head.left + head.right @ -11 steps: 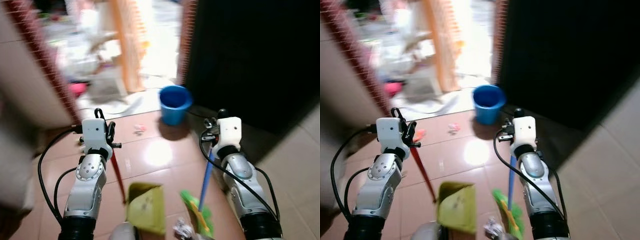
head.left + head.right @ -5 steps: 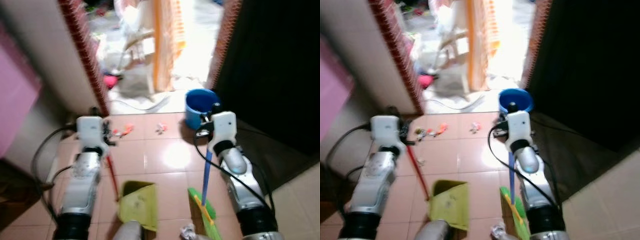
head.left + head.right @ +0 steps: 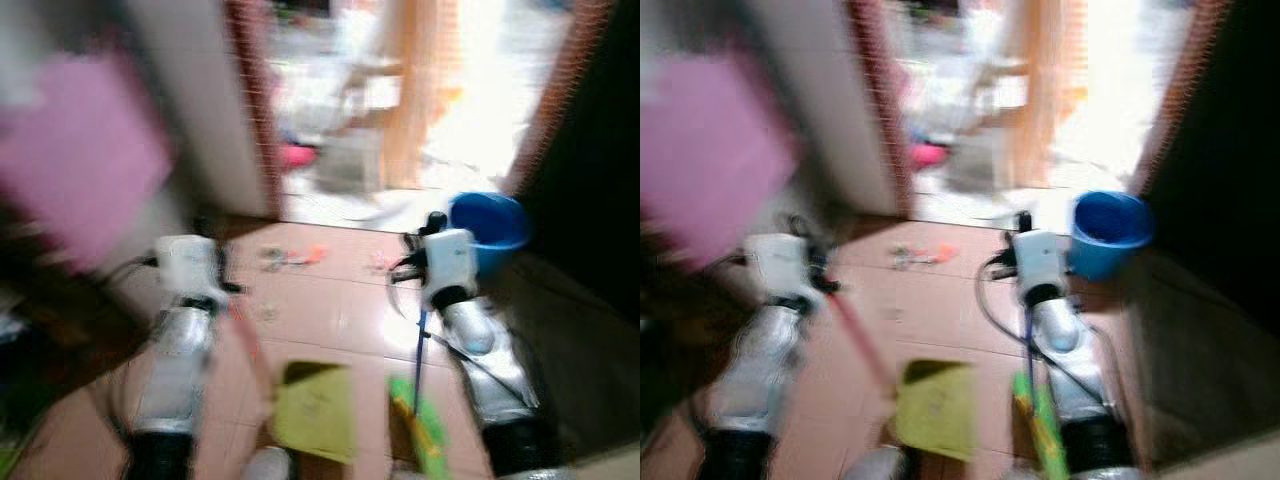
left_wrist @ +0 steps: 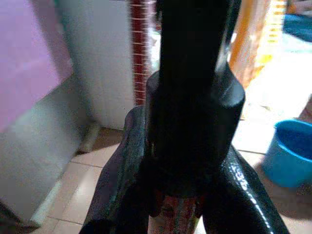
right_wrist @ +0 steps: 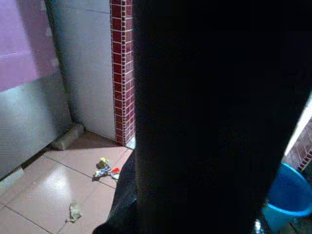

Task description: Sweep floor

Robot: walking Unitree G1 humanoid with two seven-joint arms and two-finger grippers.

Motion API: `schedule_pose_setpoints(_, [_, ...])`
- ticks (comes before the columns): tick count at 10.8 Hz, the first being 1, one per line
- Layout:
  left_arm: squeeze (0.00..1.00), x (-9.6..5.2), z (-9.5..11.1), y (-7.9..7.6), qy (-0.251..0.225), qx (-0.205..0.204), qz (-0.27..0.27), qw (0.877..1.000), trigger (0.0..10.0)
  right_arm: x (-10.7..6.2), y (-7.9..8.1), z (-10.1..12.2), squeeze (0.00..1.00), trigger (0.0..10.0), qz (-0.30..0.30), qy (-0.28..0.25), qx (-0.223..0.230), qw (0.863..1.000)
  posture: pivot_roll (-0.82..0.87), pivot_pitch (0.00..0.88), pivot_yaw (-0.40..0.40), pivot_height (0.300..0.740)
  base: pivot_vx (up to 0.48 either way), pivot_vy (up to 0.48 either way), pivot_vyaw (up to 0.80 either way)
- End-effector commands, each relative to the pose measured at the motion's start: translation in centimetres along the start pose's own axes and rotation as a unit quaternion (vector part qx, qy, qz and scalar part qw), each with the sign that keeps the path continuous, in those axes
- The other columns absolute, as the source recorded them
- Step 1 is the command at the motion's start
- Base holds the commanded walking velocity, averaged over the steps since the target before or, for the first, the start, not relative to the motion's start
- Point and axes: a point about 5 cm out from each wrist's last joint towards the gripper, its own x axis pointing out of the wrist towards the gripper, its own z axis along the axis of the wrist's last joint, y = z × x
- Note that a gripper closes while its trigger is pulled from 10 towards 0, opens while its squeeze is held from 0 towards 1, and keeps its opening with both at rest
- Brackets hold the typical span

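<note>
The head views are blurred. My left gripper [image 3: 207, 268] is shut on the red handle [image 3: 250, 345] of a yellow-green dustpan [image 3: 315, 410], which hangs low in front of me. My right gripper [image 3: 432, 262] is shut on the blue handle [image 3: 420, 350] of a broom whose green head [image 3: 425, 435] sits near the floor beside the dustpan. Small bits of litter [image 3: 290, 258] lie on the reddish tiles ahead, and the litter [image 5: 105, 168] lies near a brick-tiled door edge in the right wrist view. In the left wrist view black fingers [image 4: 234, 180] clasp the red handle [image 4: 178, 212].
A blue bucket [image 3: 490, 230] stands on the floor to the right, by a dark doorway. A pink surface [image 3: 90, 170] and a pale wall stand to the left. Beyond the red brick door frame [image 5: 122, 73] is a bright area with a chair and clutter.
The camera has swung to the left: the bucket now sits further right in the picture and a pink surface has come in at the left. Both grippers keep their hold.
</note>
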Motion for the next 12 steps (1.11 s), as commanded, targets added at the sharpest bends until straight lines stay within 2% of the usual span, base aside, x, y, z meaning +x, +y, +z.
schedule_pose_setpoints(1, [0.0,0.0,1.1,0.0,-0.029,0.001,-0.019,0.999,10.0,0.5,-0.2,1.1,0.0,10.0,-0.009,-0.024,0.0,1.0,-0.02,0.0,0.057,0.74,0.0,0.0,0.0])
schedule_pose_setpoints(4, [0.0,0.6,-1.3,-0.8,0.025,0.024,-0.044,0.998,10.0,1.1,-1.4,0.8,0.0,10.0,-0.049,-0.004,-0.038,0.998,-0.02,0.0,0.045,0.74,0.0,0.0,0.0])
schedule_pose_setpoints(5, [0.0,1.2,-2.0,-1.7,0.05,0.049,-0.066,0.995,10.0,1.3,-2.4,0.3,0.0,10.0,-0.084,0.027,-0.061,0.994,-0.03,0.0,0.048,0.74,0.0,0.0,0.0])
schedule_pose_setpoints(6, [0.0,1.5,-2.0,-2.1,0.049,0.068,-0.073,0.994,10.0,1.3,-2.9,0.1,0.0,10.0,-0.096,0.044,-0.071,0.992,-0.04,0.0,0.051,0.74,0.0,0.0,0.0])
schedule_pose_setpoints(7, [0.0,1.9,-2.3,-2.6,0.057,0.066,-0.077,0.993,10.0,1.1,-3.3,-0.8,0.0,10.0,-0.107,0.08,-0.06,0.989,-0.05,0.0,0.051,0.74,0.0,0.0,0.0])
schedule_pose_setpoints(8, [0.0,2.5,-2.6,-3.4,0.056,0.064,-0.076,0.994,10.0,0.7,-3.1,-1.7,0.0,10.0,-0.113,0.109,-0.014,0.987,-0.06,0.0,0.051,0.74,0.0,0.0,0.0])
schedule_pose_setpoints(10, [0.0,3.5,-3.7,-5.2,0.074,0.022,-0.063,0.995,10.0,0.1,-2.5,-2.6,0.0,10.0,-0.122,0.165,0.062,0.977,-0.11,0.0,0.044,0.74,0.0,0.0,0.0])
schedule_pose_setpoints(11, [0.0,3.8,-4.2,-6.0,0.085,0.012,-0.061,0.994,10.0,0.1,-2.5,-2.6,0.0,10.0,-0.126,0.177,0.089,0.972,-0.12,0.0,0.044,0.74,0.0,0.0,0.0])
schedule_pose_setpoints(12, [0.0,4.0,-4.5,-6.9,0.092,0.006,-0.058,0.994,10.0,0.4,-2.6,-2.3,0.0,10.0,-0.13,0.179,0.145,0.965,-0.14,0.0,0.042,0.74,0.0,0.0,0.0])
